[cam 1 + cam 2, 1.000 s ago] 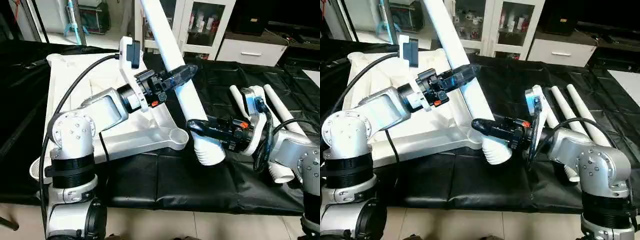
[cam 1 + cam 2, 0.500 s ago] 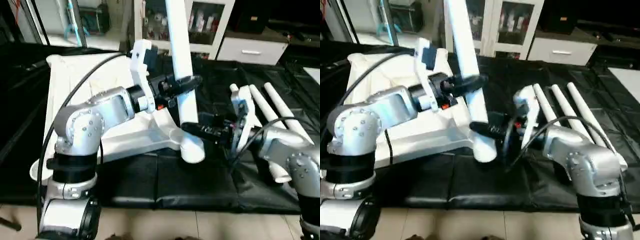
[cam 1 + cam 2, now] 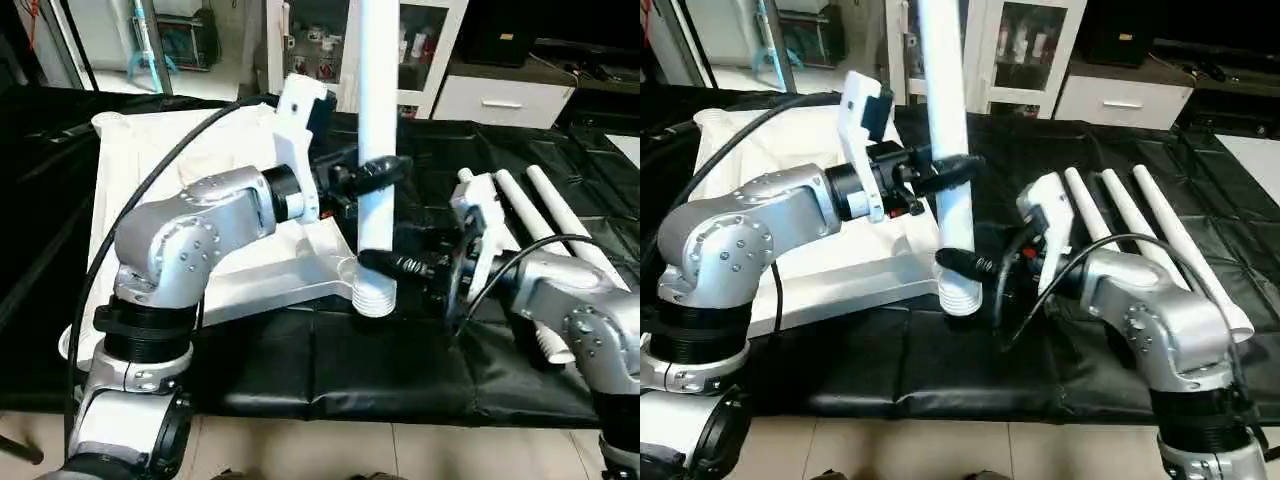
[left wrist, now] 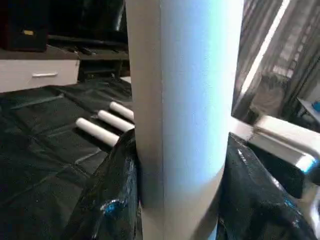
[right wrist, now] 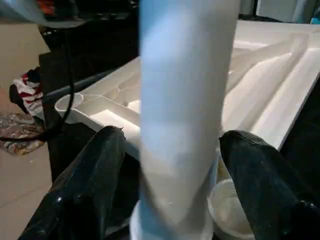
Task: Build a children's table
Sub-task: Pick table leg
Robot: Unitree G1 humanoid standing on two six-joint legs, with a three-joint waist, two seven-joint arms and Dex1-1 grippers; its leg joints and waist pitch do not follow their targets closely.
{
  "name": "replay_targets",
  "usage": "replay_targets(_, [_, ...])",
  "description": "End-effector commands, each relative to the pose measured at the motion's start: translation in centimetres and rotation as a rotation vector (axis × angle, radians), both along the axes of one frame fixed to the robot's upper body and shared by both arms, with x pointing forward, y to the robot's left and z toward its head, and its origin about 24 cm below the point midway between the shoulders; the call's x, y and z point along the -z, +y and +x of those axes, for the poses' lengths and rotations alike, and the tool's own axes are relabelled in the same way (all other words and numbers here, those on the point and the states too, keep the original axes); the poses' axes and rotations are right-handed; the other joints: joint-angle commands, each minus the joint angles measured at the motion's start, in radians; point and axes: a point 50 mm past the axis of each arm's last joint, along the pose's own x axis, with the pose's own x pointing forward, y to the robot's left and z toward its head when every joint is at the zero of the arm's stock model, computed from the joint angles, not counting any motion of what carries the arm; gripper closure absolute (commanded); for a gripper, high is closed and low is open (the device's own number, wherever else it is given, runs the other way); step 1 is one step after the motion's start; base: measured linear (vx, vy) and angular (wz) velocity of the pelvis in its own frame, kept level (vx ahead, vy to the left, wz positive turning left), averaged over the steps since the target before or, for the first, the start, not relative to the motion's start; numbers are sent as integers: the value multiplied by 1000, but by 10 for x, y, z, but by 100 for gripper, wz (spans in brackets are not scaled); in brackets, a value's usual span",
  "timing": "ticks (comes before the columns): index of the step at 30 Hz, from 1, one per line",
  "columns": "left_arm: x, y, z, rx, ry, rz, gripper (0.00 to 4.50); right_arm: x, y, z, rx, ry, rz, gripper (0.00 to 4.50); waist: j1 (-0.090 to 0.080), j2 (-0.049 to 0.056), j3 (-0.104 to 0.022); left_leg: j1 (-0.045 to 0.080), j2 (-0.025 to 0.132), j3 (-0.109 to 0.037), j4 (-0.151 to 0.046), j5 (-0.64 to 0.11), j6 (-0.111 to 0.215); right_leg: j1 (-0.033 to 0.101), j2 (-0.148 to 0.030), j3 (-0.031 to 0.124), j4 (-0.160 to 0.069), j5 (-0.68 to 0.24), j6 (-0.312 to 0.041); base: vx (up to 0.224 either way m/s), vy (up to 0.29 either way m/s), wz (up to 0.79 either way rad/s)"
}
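Upright leg [image 3: 377, 120] over corner socket [image 3: 352, 272]

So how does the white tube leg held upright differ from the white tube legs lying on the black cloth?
The held white tube leg stands nearly upright; the spare white tube legs lie flat on the black cloth. The held leg sits between the left gripper fingers, with its ribbed end by the white tabletop's corner socket; the spare legs lie untouched, side by side. All are long white plastic tubes.
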Motion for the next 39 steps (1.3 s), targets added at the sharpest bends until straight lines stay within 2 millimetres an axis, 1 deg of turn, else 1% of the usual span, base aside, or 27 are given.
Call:
replay_targets(1, [-9, -4, -4, 29, -61, 16, 266, -3, 1, 4, -4, -24, -24, 116, -1, 7, -71, -4, 38, -9, -77, -95, 8, 64, -45, 42, -71, -269, -166, 0, 0, 0])
replay_targets(2, [-8, -4, -4, 31, -64, 20, 266, -3, 2, 5, -7, -23, -29, 116, -1, 8, -70, -4, 38, -9, -77, -97, 7, 64, -45, 42, -71, -274, -163, 0, 0, 0])
replay_targets(3, [-8, -4, -4, 33, -72, 26, 266, -2, 2, 5, -20, -17, -46, 116, -2, 3, -71, -5, 38, -9, -76, -95, 8, 65, -45, 42, -71, -274, -163, 0, 0, 0])
replay_targets(5, [-8, -4, -4, 37, -76, 27, 266, -1, 2, 5, -33, -12, -58, 116, -1, 7, -71, -4, 39, -9, -76, -94, 8, 65, -45, 42, -70, -270, -167, 0, 0, 0])
replay_targets(6, [-8, -4, -4, 38, -76, 27, 266, -1, 2, 5, -34, -12, -60, 116, -1, 6, -71, -5, 39, -9, -76, -92, 9, 65, -45, 42, -69, -265, -168, 0, 0, 0])
replay_targets(7, [-8, -5, -4, 41, -80, 28, 266, 0, 3, 5, -38, -6, -65, 116, -1, 1, -72, -5, 39, -8, -75, -87, 12, 66, -45, 43, -69, -259, -168, 0, 0, 0])
replay_targets(8, [-8, -5, -5, 44, -83, 29, 266, 1, 3, 5, -42, 0, -71, 116, 0, 5, -72, -5, 39, -9, -75, -78, 15, 66, -46, 43, -67, -249, -172, 0, 0, 0])
replay_targets(11, [-9, -6, -6, 56, -89, 28, 266, 3, 4, 5, -56, 13, -79, 116, 1, 5, -72, -5, 39, -8, -75, -78, 16, 65, -46, 43, -67, -248, -179, 0, 0, 0])
replay_targets(14, [-9, -7, -7, 68, -92, 30, 266, 5, 7, 5, -77, 29, -88, 116, 0, 5, -71, -4, 40, -8, -76, -90, 12, 65, -47, 43, -68, -265, -176, 0, 0, 0])
replay_targets(15, [-9, -7, -8, 76, -94, 33, 266, 6, 7, 5, -81, 30, -93, 116, 0, -2, -71, -5, 40, -7, -75, -90, 11, 66, -47, 43, -69, -271, -172, 0, 0, 0])
replay_targets(18, [-7, -8, -9, 87, -98, 42, 267, 7, 8, 5, -84, 31, -98, 116, 1, 1, -71, -5, 40, -8, -75, -81, 13, 65, -47, 44, -68, -270, -169, 0, 0, 0])
replay_targets(24, [-5, -12, -13, 126, -107, 59, 268, 9, 9, 7, -87, 33, -109, 116, 1, -1, -71, -6, 39, -7, -74, -71, 14, 65, -48, 44, -66, -261, -175, 0, 0, 0])
replay_targets(26, [-5, -12, -14, 135, -109, 64, 268, 9, 9, 8, -85, 32, -109, 116, 1, 1, -72, -5, 40, -7, -74, -70, 14, 65, -48, 44, -65, -256, -177, 0, 0, 0])
replay_targets(28, [-4, -13, -15, 139, -110, 68, 268, 9, 10, 9, -85, 32, -108, 145, 1, 0, -71, -6, 40, -7, -74, -72, 14, 65, -47, 44, -65, -258, -177, 0, 0, 0])
replay_targets(29, [-4, -13, -15, 140, -110, 68, 268, 9, 10, 9, -87, 33, -107, 145, 1, 0, -71, -5, 40, -7, -74, -77, 12, 65, -47, 44, -66, -266, -175, 0, 0, 0])
replay_targets(32, [-4, -12, -15, 141, -111, 71, 268, 9, 11, 9, -94, 33, -105, 177, 1, 0, -71, -5, 40, -7, -74, -78, 12, 65, -47, 44, -65, -267, -172, 0, 0, 0])
replay_targets(33, [-4, -12, -15, 142, -111, 72, 268, 9, 11, 9, -95, 33, -105, 186, 0, -2, -72, -5, 39, -7, -74, -77, 13, 65, -47, 44, -66, -266, -172, 0, 0, 0])
replay_targets(35, [-4, -12, -15, 143, -111, 73, 268, 9, 11, 9, -95, 34, -105, 204, 1, 0, -72, -5, 40, -7, -74, -69, 13, 65, -47, 44, -64, -256, -174, 0, 0, 0])
replay_targets(37, [-3, -12, -16, 147, -109, 71, 268, 10, 11, 10, -93, 33, -104, 211, 1, 0, -73, -5, 40, -7, -73, -59, 15, 66, -46, 44, -62, -236, -180, 0, 0, 0])
replay_targets(39, [-3, -12, -16, 148, -108, 71, 268, 10, 11, 10, -92, 32, -103, 242, 2, 0, -73, -5, 40, -7, -73, -58, 16, 66, -47, 44, -61, -233, -183, 0, 0, 0])
